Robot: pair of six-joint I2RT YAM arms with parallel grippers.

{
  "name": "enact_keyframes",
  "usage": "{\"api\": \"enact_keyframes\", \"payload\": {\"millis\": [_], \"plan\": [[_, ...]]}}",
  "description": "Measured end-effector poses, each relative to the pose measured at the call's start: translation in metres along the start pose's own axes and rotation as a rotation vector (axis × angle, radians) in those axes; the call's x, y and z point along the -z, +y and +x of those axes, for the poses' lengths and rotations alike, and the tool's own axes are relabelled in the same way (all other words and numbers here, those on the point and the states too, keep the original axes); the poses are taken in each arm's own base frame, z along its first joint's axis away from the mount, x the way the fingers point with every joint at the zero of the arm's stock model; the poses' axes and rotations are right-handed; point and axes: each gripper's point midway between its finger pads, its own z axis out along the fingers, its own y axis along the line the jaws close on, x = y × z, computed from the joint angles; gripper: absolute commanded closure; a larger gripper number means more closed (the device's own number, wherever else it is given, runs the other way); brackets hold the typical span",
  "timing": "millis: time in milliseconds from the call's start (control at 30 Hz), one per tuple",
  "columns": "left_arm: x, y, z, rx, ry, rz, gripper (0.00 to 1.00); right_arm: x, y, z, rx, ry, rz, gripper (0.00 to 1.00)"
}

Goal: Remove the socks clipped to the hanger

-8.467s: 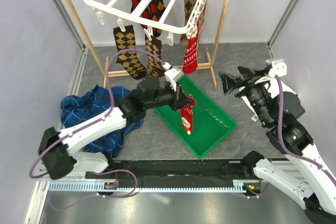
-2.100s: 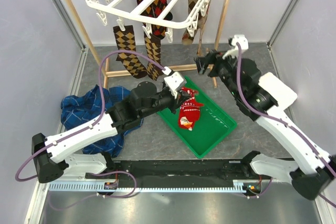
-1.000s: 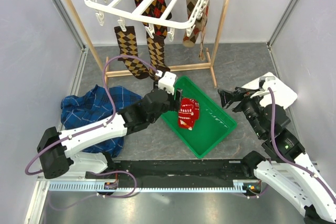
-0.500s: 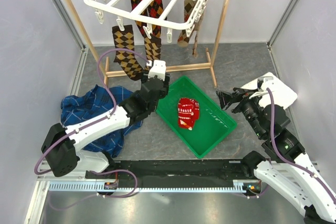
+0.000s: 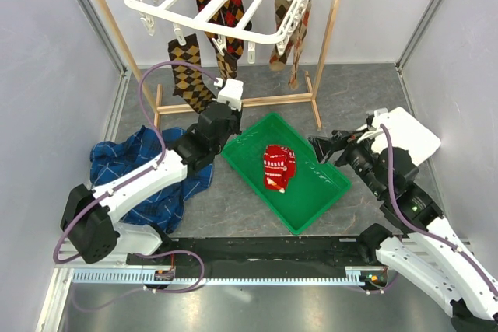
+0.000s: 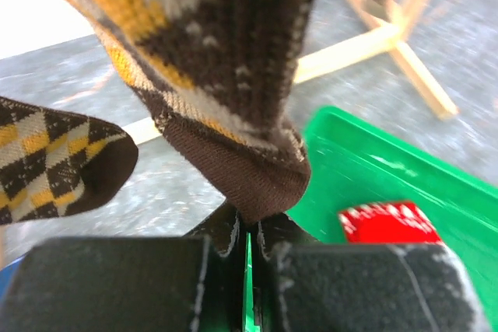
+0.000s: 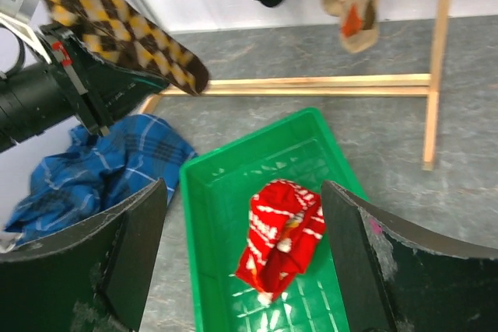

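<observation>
The white hanger hangs from the wooden rack with several socks clipped to it. Two are brown-and-tan argyle, one is black-red-yellow, and more hang at the right. My left gripper is shut on the dark toe of the middle brown argyle sock, pinched at the jaw tips. A red sock with white pattern lies crumpled in the green tray. My right gripper stands open above the tray's right side, with the red sock below its wide-spread fingers.
A blue plaid cloth lies on the floor left of the tray, under my left arm. The wooden rack's foot bar and right post stand behind the tray. Walls close in on both sides.
My left gripper moved from the tray to the hanging brown argyle sock and shut on its toe. The red sock now lies in the tray. My right gripper shifted slightly left.
</observation>
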Motion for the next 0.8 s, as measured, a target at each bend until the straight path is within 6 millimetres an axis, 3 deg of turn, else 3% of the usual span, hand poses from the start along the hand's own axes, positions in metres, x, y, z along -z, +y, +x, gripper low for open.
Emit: {"api": "enact_keyframes", "payload": {"millis": [133,300,433,533,667,800], "plan": [[0.014,-0.015,-0.01,0.009,-0.01,0.121,0.98,-0.005,0.014,-0.013,-0.023,-0.01,-0.047,0.18],[0.033,-0.027,-0.023,0.019,-0.031,0.231,0.98,-0.016,0.058,-0.078,-0.065,-0.102,-0.163,0.24],[0.043,-0.042,-0.021,0.01,-0.004,0.334,0.98,-0.028,0.091,-0.128,-0.089,-0.171,-0.252,0.27],[0.051,-0.052,-0.016,0.0,0.02,0.403,0.98,-0.039,0.108,-0.154,-0.102,-0.196,-0.287,0.31],[0.062,-0.059,-0.017,-0.016,0.02,0.472,0.98,-0.056,0.13,-0.176,-0.125,-0.201,-0.332,0.35],[0.073,-0.062,-0.022,-0.027,0.011,0.52,0.98,-0.07,0.157,-0.182,-0.13,-0.183,-0.389,0.36]]}}
